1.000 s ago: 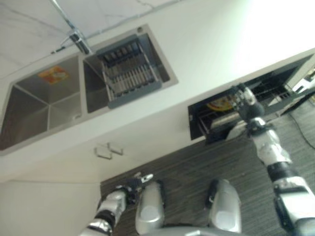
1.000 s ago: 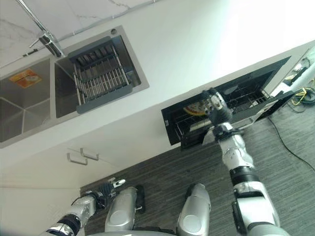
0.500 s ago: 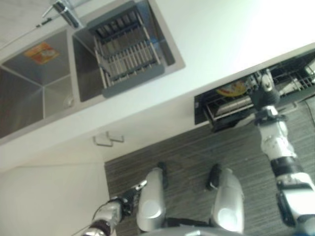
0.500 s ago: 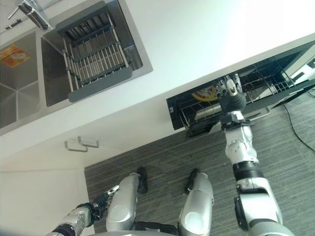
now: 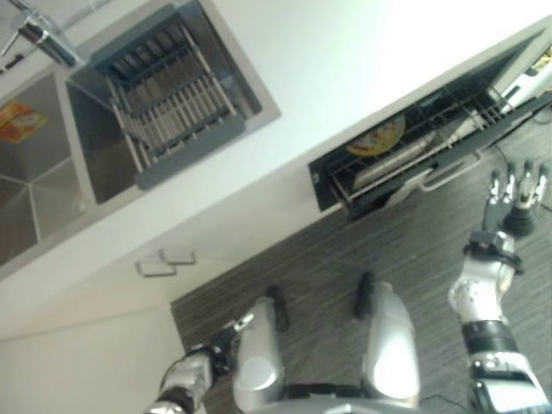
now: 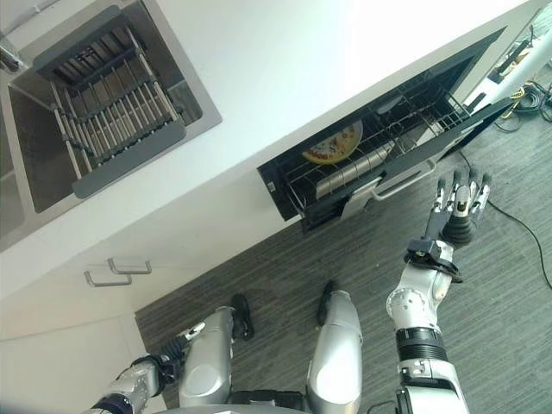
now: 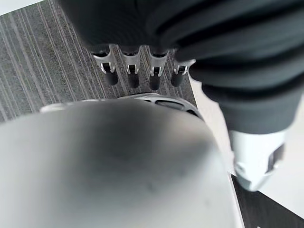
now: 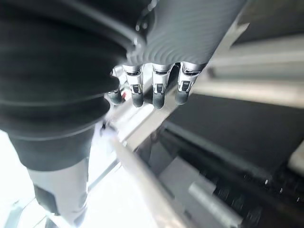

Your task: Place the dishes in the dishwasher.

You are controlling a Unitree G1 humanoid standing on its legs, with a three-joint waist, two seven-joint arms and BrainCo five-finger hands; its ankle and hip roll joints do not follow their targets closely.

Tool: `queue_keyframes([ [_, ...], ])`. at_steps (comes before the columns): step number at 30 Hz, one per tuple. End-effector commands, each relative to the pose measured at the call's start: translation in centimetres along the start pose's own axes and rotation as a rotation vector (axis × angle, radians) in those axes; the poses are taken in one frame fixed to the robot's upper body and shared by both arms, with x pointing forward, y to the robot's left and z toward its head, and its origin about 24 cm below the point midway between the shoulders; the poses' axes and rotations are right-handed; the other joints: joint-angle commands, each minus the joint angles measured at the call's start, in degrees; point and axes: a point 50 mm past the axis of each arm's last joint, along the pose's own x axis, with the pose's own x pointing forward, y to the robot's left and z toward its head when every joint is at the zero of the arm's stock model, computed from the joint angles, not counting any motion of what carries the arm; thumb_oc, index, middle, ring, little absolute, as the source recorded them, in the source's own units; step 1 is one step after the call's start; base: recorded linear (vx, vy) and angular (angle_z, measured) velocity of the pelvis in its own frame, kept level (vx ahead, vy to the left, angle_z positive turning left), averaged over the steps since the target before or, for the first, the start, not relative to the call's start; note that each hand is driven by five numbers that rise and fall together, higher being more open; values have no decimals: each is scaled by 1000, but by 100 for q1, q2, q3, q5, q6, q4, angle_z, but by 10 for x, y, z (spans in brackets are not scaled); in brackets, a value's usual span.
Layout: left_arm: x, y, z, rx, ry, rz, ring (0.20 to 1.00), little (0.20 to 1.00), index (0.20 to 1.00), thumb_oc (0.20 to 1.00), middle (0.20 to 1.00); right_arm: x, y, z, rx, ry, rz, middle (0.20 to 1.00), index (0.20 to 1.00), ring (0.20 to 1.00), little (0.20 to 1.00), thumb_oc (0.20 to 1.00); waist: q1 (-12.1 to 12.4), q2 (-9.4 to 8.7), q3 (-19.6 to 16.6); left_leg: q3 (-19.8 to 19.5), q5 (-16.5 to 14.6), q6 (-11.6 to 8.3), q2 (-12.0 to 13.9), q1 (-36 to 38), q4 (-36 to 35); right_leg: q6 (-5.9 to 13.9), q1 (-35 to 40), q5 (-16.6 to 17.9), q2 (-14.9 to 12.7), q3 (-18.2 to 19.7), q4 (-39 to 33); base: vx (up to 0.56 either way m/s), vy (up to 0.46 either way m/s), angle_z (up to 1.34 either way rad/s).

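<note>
Countertop sink [image 6: 26, 172] (rack [image 6: 112, 108] inside) beside open dishwasher [image 6: 379, 155].

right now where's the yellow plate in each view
Left eye view: yellow plate right of centre, upper half, standing in the dishwasher rack.
Right eye view: plate near centre, upper half, same rack.
Left wrist view: not visible.
Right wrist view: cannot make it out.
Shared landmark: the sink drying rack, up-left of the plate in both eye views.
</note>
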Motion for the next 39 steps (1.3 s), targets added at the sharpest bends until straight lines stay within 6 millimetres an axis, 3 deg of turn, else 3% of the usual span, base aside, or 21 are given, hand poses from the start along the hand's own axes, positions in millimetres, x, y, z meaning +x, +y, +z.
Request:
queue_keyframes([
  [1,-3,-13,-27,-32,56,-34,1000,1000,1000,1000,1000,15,21,9,79,-63,104,1000,1000,1000,1000,1000,60,-26,-160,377,-3,559,-322,90,-383,55,471,-707,-89,116,468,9,39,-2],
  [7,-1,-19,-28,4,74,-62,1000,1000,1000,1000,1000,26,20,-12,56,82,121,1000,1000,1000,1000,1000,204,117,-160,293,23,553,-424,101,-440,45,472,-711,-155,79,478,39,29,3],
  [15,-1,-20,-26,49,90,-96,1000,1000,1000,1000,1000,64,58,-11,-49,156,274,1000,1000,1000,1000,1000,467,268,-160,94,82,552,-587,-41,-486,11,355,-727,-182,40,540,42,15,5],
  [24,-6,-7,-27,71,119,-92,1000,1000,1000,1000,1000,97,97,12,-249,140,419,1000,1000,1000,1000,1000,704,248,-160,-105,197,525,-685,-193,-608,31,284,-611,-129,-9,376,50,2,10],
  [32,-11,11,-26,78,131,-57,1000,1000,1000,1000,1000,127,124,43,-489,114,456,1000,1000,1000,1000,1000,946,161,-160,-283,496,435,-737,-275,-1055,219,267,-168,-81,-79,-327,34,23,12],
  [39,-14,23,-21,67,120,-17,1000,1000,1000,1000,1000,143,143,66,-539,69,458,1000,1000,1000,1000,1000,1097,49,-160,-340,538,416,-734,-347,-1154,427,309,228,-146,-206,-907,22,7,13],
])
